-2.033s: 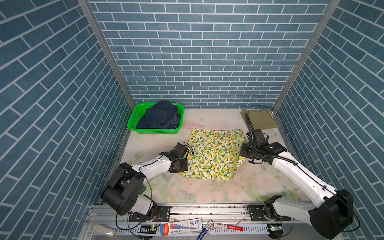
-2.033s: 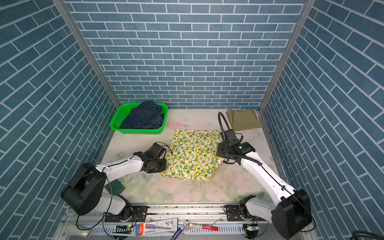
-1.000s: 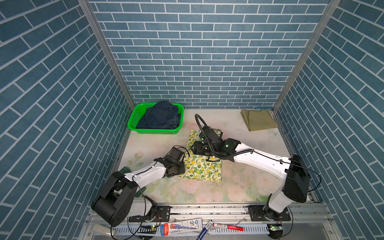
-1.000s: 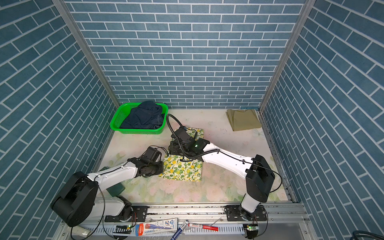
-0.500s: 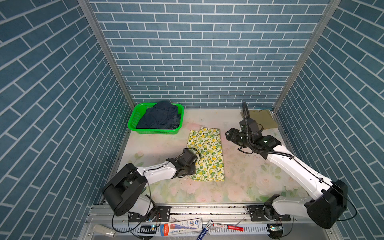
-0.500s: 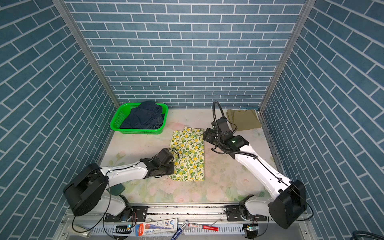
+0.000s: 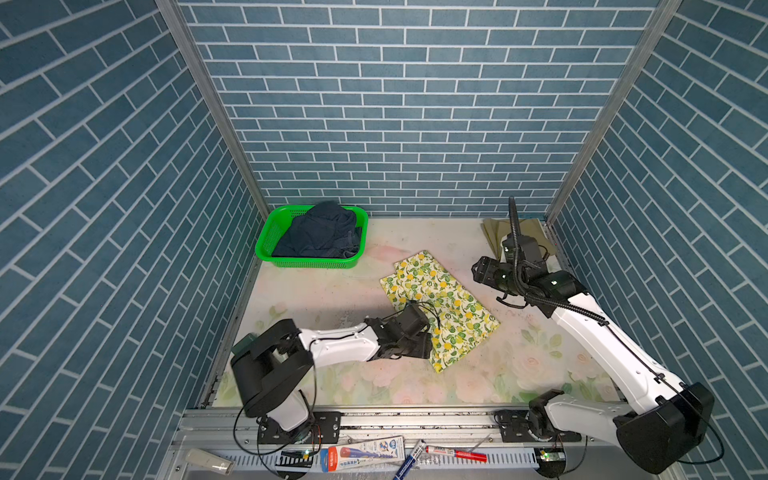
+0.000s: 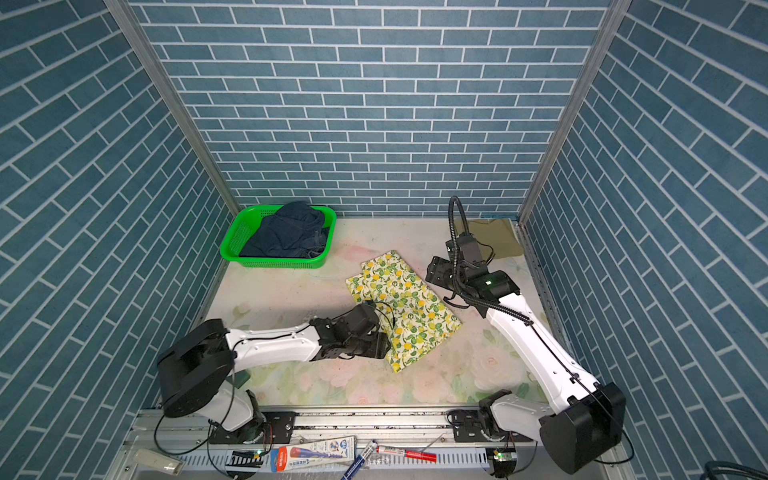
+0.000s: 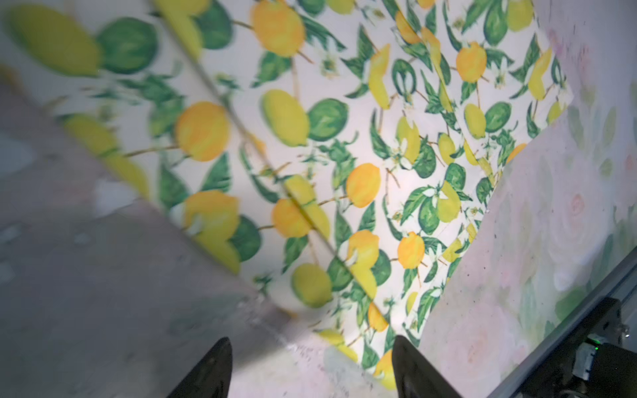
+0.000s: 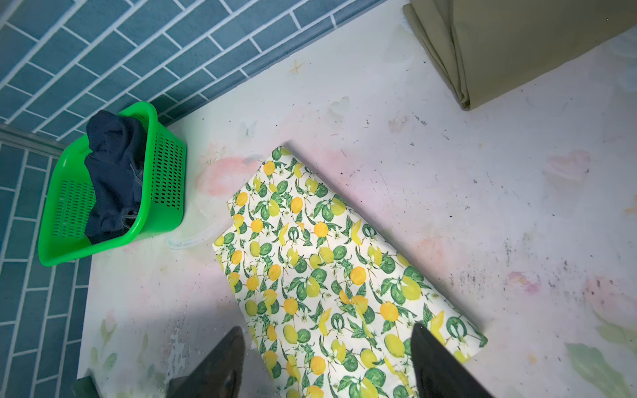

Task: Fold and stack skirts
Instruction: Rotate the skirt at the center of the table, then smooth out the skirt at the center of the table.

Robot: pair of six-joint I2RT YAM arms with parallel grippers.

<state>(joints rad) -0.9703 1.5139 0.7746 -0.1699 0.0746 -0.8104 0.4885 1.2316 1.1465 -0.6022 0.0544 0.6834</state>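
Cream lemon-and-leaf print cloth skirt (image 7: 453, 299): folded strip lying diagonal, mid-frame on floral desk (image 7: 332, 291). Left jaws spread, empty, at its lower-left edge. Right jaws spread, empty, right of it. Dark navy denim skirt (image 7: 320, 232) in green mesh basket (image 7: 266, 245), upper left. Olive-khaki skirt (image 8: 498, 239) folded, upper right.

Basket (image 7: 269, 237) with denim skirt (image 7: 320, 232) back-left, printed skirt (image 7: 440, 291) centre, plain skirt (image 8: 500, 239) back-right

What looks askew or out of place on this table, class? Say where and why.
The lemon-print skirt lies folded but slanted across the middle of the table, diagonal to its edges and apart from the folded olive skirt in the far right corner. The navy skirt sits crumpled in the green basket, unfolded.
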